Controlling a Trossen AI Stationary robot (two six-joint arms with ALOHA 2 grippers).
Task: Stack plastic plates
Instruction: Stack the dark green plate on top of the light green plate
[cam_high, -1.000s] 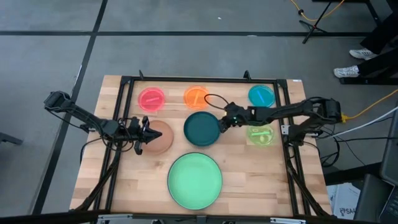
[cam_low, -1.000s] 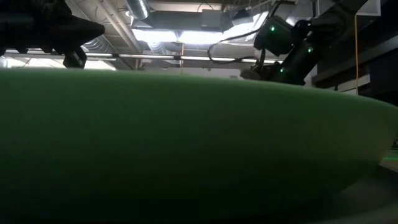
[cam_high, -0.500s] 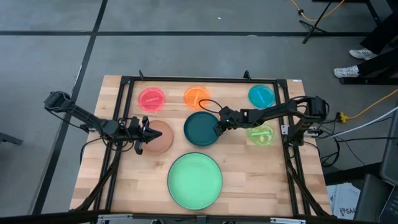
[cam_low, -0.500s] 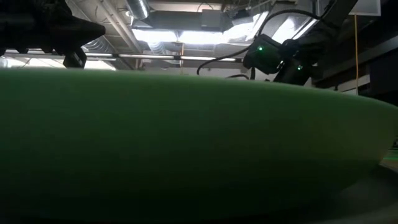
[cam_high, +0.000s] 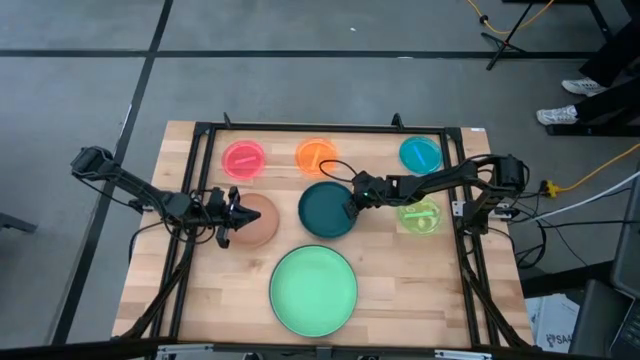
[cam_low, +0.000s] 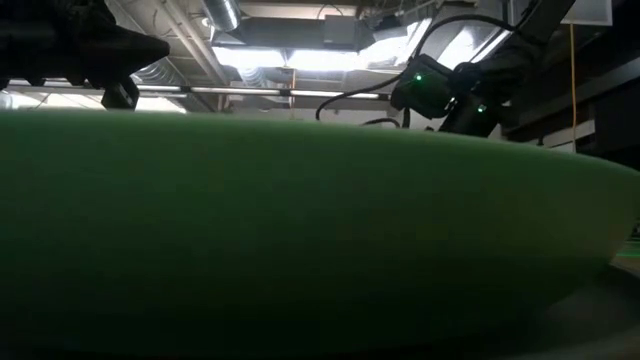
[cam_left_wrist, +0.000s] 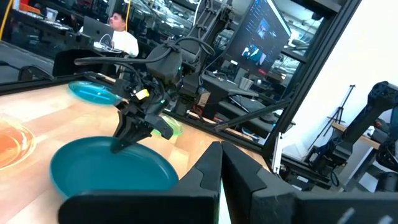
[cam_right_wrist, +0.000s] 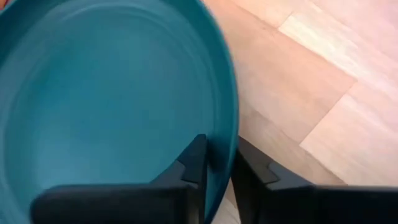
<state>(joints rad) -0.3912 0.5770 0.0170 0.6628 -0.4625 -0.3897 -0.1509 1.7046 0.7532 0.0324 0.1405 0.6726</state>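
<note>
The dark teal plate (cam_high: 325, 211) lies at the table's middle, and my right gripper (cam_high: 352, 201) is closing on its right rim. Left of it a brown plate (cam_high: 260, 222) rests flat on the wood. My left gripper (cam_high: 236, 212) hovers shut over the brown plate's left edge, holding nothing. A large light green plate (cam_high: 313, 290) lies near the front edge and fills the low view (cam_low: 300, 250). Small pink (cam_high: 243, 158), orange (cam_high: 315, 154) and blue (cam_high: 420, 153) plates line the far side. A lime one (cam_high: 418, 216) lies under my right arm. My right gripper is closing on the teal plate's rim (cam_right_wrist: 229, 127) on the plate's right side. One finger (cam_right_wrist: 194, 163) is inside the dish and the other (cam_right_wrist: 252, 169) outside. The fingers slant down from the table's right. The plate lies on the table (cam_left_wrist: 112, 174).
A black metal frame (cam_high: 330, 128) runs round the table's far and side edges. Bare wood (cam_high: 420, 280) lies right of the light green plate. A person (cam_left_wrist: 121, 37) sits at a desk in the room beyond the table.
My right gripper has sunk and gone a little toward the table's left, onto the teal plate's right rim. There it is closing on the rim. My left arm has kept still.
</note>
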